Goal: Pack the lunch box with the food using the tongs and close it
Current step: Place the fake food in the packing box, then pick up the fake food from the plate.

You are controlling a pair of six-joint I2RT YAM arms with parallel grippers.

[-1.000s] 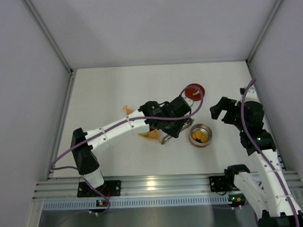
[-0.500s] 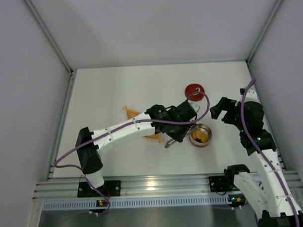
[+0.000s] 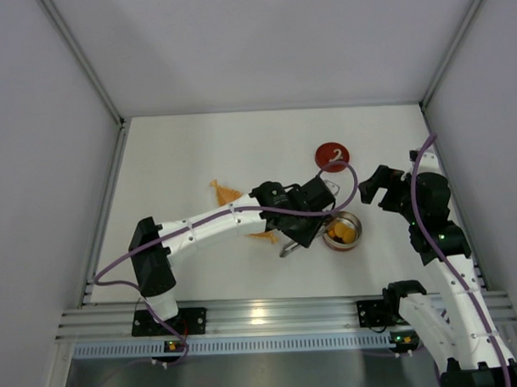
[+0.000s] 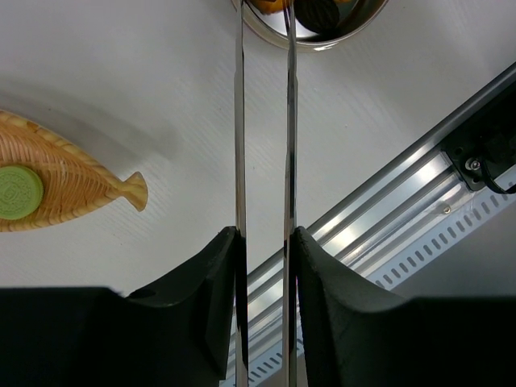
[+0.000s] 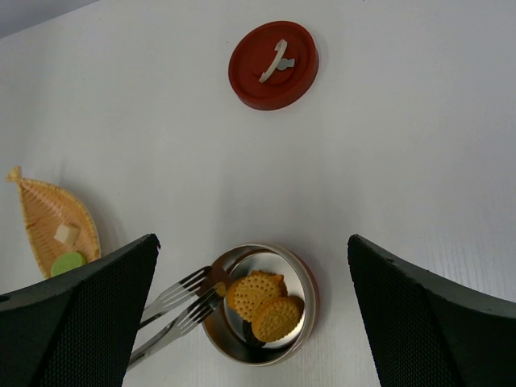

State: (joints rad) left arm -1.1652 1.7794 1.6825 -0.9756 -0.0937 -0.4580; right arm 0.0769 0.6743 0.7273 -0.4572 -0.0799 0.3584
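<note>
Silver tongs (image 4: 239, 129), pinched in the left gripper (image 4: 264, 234), dip into the steel lunch box (image 5: 313, 306); right gripper (image 5: 251, 242) wide apart, empty.

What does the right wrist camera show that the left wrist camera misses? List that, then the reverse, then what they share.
Only right wrist: the red lid, the white piece on the leaf dish, and the forked tips of the tongs at the rim of the tin. Only left wrist: the left gripper clamped on the tongs' arms, and the metal rail. Both: tongs, tin, leaf dish, green piece.
</note>
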